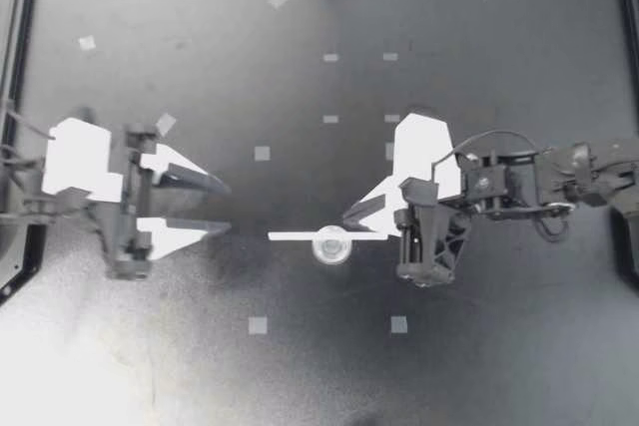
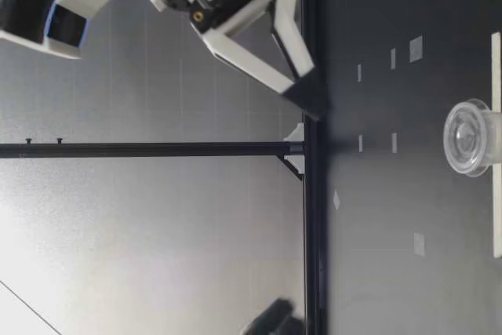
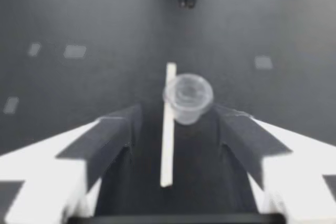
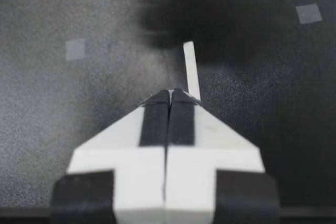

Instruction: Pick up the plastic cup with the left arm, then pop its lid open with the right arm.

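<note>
My left gripper (image 1: pixel 222 209) sits at the left of the frame, fingers spread wide and holding nothing. Just ahead of it, a white stick (image 1: pixel 295 236) lies flat in the middle of the dark table (image 1: pixel 449 366). For a good grab, I think one finger should go on each side of the stick's near end. A small clear cup (image 1: pixel 331 244) stands right against the stick, and I see nothing in it. Past the cup, my right gripper (image 1: pixel 348 216) hangs over the stick's far end, fingers pressed together with nothing between them.
</note>
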Motion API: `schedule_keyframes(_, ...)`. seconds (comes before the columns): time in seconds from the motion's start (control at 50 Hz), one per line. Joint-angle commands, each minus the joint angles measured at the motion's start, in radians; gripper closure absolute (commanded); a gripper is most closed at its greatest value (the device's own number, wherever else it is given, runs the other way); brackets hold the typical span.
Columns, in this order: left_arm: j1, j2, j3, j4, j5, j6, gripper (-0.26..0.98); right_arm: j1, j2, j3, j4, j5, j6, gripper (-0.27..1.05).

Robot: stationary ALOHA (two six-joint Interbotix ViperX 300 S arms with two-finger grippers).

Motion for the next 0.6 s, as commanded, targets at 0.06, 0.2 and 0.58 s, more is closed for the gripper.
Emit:
schedule_keyframes(0.06, -0.011, 0.106, -0.066, 0.003, -0.020, 0.003, 0.13, -0.002, 0.015, -0.025, 0.002, -0.008, 0.023, 0.93)
schedule_keyframes(0.2, -0.029, 0.219, -0.114, 0.003, -0.023, 0.005, 0.13, -0.002, 0.048, -0.026, 0.002, -0.008, 0.051, 0.93)
schedule_keyframes(0.58, -0.034, 0.388, -0.198, 0.003, -0.031, 0.002, 0.13, 0.031, 0.144, -0.071, 0.002, -0.011, 0.075, 0.93)
